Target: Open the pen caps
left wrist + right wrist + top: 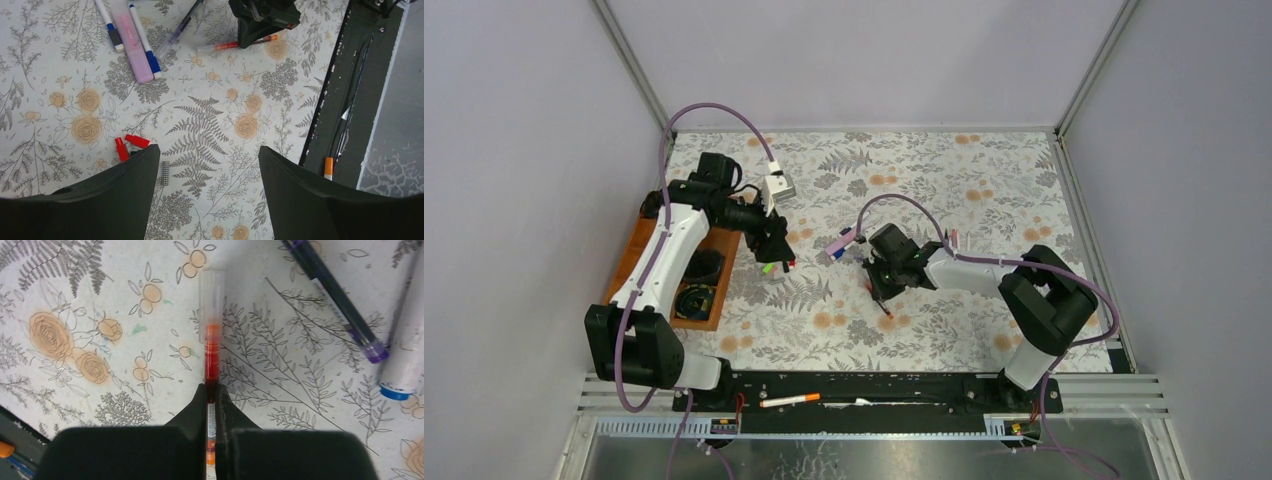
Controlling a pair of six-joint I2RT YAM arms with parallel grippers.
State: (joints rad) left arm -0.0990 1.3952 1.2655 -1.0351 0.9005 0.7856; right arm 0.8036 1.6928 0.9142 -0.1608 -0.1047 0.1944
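Pinches orange pen (212, 347) in right gripper (212, 390), clear cap (212, 295) at 12 o'clock; next likely calls for a cap pull by spread left gripper (209, 150).

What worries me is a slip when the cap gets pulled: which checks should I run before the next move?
1. Right tool shut on the orange pen: ok, the barrel is clamped between its fingers.
2. Clear cap on the pen, at the end pointing away from the right tool: ok.
3. Room around the cap: ok, the purple pen lies apart, off to one side.
4. Left tool open and empty: ok.
5. Left tool lined up with the cap: not ok. It hangs near two loose red caps, with the held pen far off at the top of its view.
6. Pen lifted off the table: cannot tell.
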